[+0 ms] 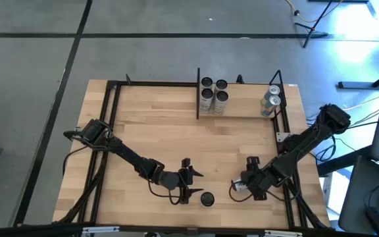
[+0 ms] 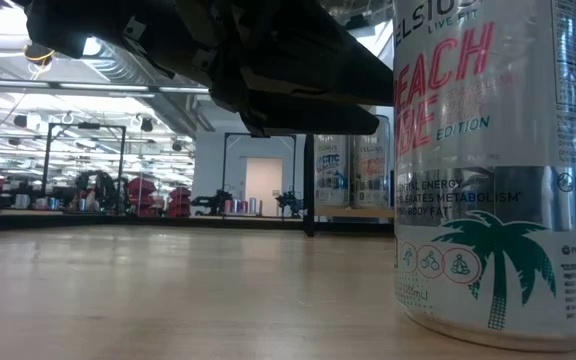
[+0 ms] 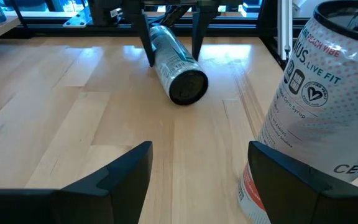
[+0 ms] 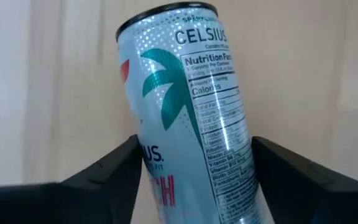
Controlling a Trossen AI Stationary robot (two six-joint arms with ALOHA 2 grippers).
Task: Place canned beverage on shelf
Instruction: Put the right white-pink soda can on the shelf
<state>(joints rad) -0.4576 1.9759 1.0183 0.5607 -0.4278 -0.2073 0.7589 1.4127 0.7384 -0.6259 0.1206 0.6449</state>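
So the right gripper [image 4: 194, 180] sits low at the table's near edge with a lying Celsius can [image 4: 188, 106] between its spread fingers, not clearly clamped. Left gripper [image 1: 188, 182] is open just beside an upright can [image 1: 207, 199]. Shelf [image 1: 242, 108], far side: six cans, four in one cluster and two at its right end.

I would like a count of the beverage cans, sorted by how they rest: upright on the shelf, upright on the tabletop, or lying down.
Cans upright on the shelf: 6
Upright can on the tabletop: 1
Lying can on the tabletop: 1
Total: 8
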